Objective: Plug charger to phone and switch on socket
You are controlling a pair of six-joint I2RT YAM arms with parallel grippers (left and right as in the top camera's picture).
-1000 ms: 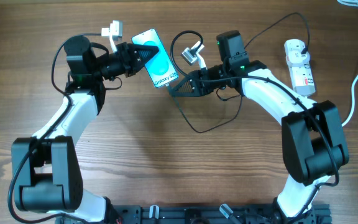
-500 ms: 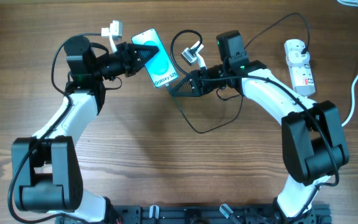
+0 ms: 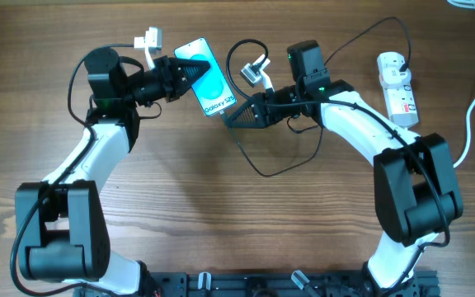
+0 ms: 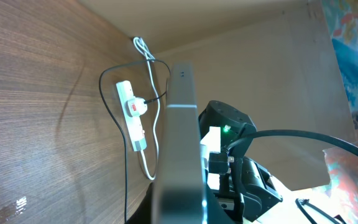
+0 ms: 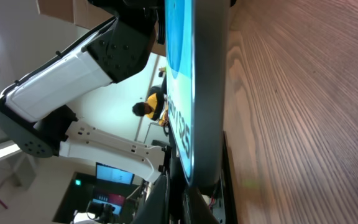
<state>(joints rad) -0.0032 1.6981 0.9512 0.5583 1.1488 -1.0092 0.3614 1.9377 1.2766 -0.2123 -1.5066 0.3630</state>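
Left claw point(image 3: 190, 73): closed on the phone point(image 3: 213, 89) at the end away from the "Galaxy S25" text. Both wrist views show the phone edge-on, but it appears to be held roughly flat, screen up, in the air above the surface point(image 3: 221, 231).

Right claw point(image 3: 236, 115): sits just beside the phone's text end. Its fingers narrow to a dark wedge and the charger point(image 3: 258, 169) cable runs up into it, so I read it as clamped on the charger near the tip (the tip itself is hidden).

Socket point(image 3: 397, 89): lies well apart, at the far right of the surface, with 1 black lead already going into it.

Handling, judged from these views:
- Phone — rigid, light, with smooth glass and a thin frame. It is likely to slip or pivot if pushed from 1 end, so the clamp should sit across the 2 long edges, clear of the port end.
- Charger — the cable is limp and gives no push. Hold it right behind the stiff plug tip, otherwise the tip will wander. The port is small and takes the plug in line only — an angled push risks bending it.
- Socket — light plastic, so it may slide under a switch press. Press straight down.
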